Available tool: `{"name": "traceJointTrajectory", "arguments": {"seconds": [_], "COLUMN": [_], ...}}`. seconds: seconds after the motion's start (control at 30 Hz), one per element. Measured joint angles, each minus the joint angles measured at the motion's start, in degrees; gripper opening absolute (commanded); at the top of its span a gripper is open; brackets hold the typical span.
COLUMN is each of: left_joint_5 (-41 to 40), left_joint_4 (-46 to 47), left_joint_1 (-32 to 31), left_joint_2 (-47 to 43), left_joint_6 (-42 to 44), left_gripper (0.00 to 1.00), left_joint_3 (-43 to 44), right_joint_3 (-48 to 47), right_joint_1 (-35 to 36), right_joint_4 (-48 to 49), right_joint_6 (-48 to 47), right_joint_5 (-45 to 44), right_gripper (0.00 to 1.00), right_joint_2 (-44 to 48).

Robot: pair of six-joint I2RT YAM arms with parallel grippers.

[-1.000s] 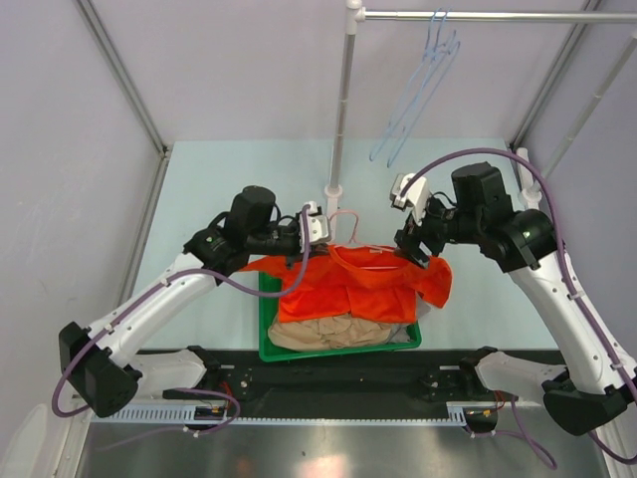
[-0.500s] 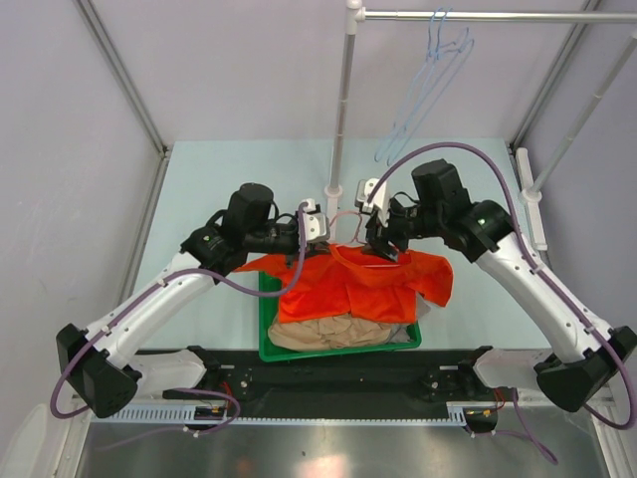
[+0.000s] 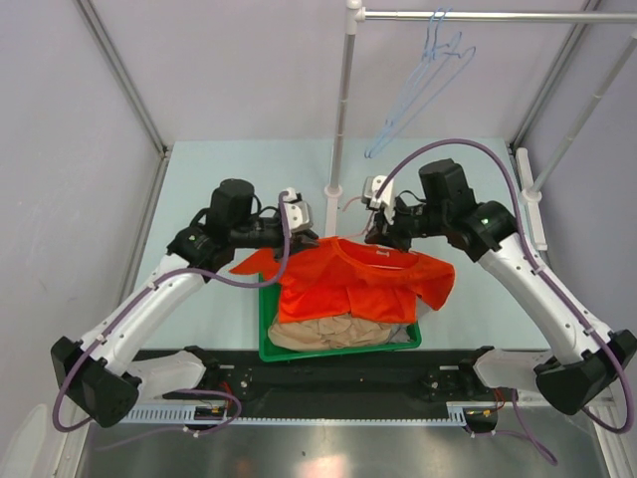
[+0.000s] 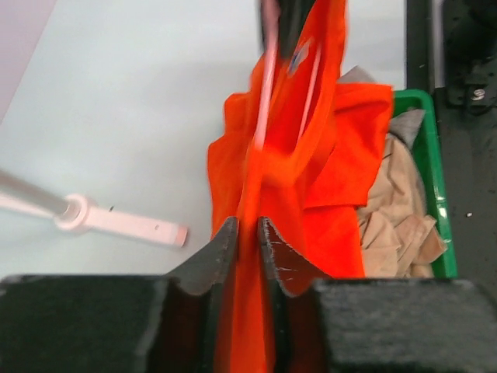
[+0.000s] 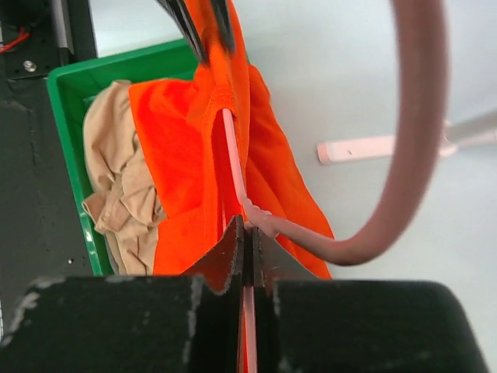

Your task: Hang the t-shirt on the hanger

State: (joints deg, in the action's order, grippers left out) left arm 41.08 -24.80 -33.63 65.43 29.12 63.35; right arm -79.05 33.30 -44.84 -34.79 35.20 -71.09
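The orange t-shirt [image 3: 348, 284] hangs spread between both grippers, its lower part draped over the green basket. The pink hanger [image 5: 233, 155] is threaded into its neck opening, with the hook [image 5: 419, 116] curving out to the left. My right gripper [image 5: 247, 229] is shut on the hanger's wire just below the hook, at the collar [image 3: 378, 231]. At the shirt's left shoulder, my left gripper [image 4: 247, 225] has its jaws a narrow gap apart, and orange cloth runs through that gap. In the top view this left gripper [image 3: 311, 231] sits at the shirt's upper left edge.
The green basket [image 3: 264, 329] holds a beige garment [image 3: 328, 334] under the shirt. A vertical pole [image 3: 341, 100] stands on a foot [image 3: 333, 191] just behind the grippers. Light blue hangers [image 3: 418, 90] dangle from the top rail [image 3: 498, 15].
My right gripper has closed on the hanger's wire at the collar. My left gripper's jaws have parted slightly, and the left arm has drawn back to the left.
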Motion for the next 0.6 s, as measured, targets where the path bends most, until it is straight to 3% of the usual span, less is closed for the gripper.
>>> {"name": "traceJointTrajectory", "arguments": {"seconds": [0.2, 0.33, 0.6], "left_joint_5": [1.60, 2.54, 2.71], "left_joint_4": [-2.97, -4.11, -5.60], "left_joint_1": [4.81, 4.94, 4.22], "left_joint_2": [-0.85, -1.05, -0.46], "left_joint_6": [1.20, 1.86, 3.23], "left_gripper": [0.30, 0.45, 0.56], "left_joint_3": [-0.70, -0.70, 2.29], "right_joint_3": [0.02, 0.02, 0.00], "right_joint_1": [-5.42, -6.86, -7.17], "right_joint_4": [-4.13, -6.40, -9.22], "right_joint_6": [-0.76, -0.87, -1.33], "right_joint_5": [0.26, 0.96, 1.14], "right_gripper": [0.00, 0.00, 0.00], "right_joint_2": [4.11, 5.51, 7.41]}}
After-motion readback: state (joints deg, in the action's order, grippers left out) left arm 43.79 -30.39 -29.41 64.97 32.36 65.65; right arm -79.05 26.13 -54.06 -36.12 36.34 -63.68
